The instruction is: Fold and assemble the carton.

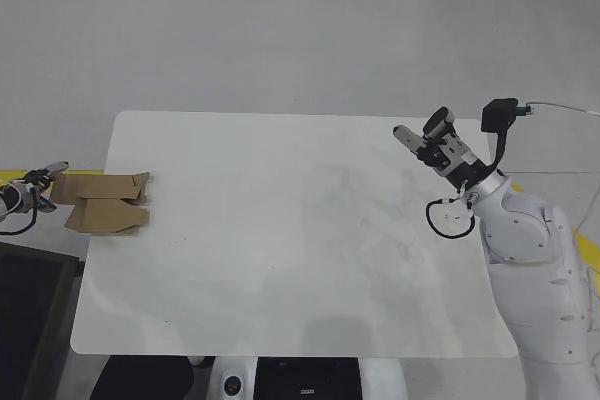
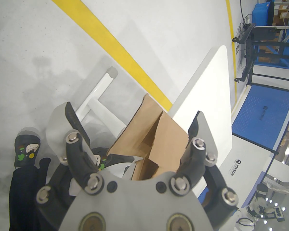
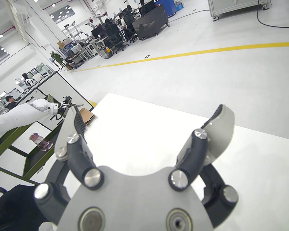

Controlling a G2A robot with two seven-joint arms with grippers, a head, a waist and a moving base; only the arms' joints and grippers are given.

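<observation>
The carton (image 1: 105,202) is a flattened brown cardboard piece with loose flaps, lying at the left edge of the white table (image 1: 300,250) and overhanging it. My left gripper (image 1: 48,178) sits off the table at the carton's overhanging end. In the left wrist view, my left gripper (image 2: 133,116) is open and the carton (image 2: 156,133) lies between and beyond its fingers, with no finger pressing on it. My right gripper (image 1: 425,135) hovers open over the far right part of the table, holding nothing. The right wrist view shows my right gripper (image 3: 147,114) and the distant carton (image 3: 88,117).
A dark cart (image 1: 20,300) stands just left of the table, and in the right wrist view the cart (image 3: 33,145) carries a pink bottle (image 3: 39,141). White table legs (image 2: 101,90) run under the carton's end.
</observation>
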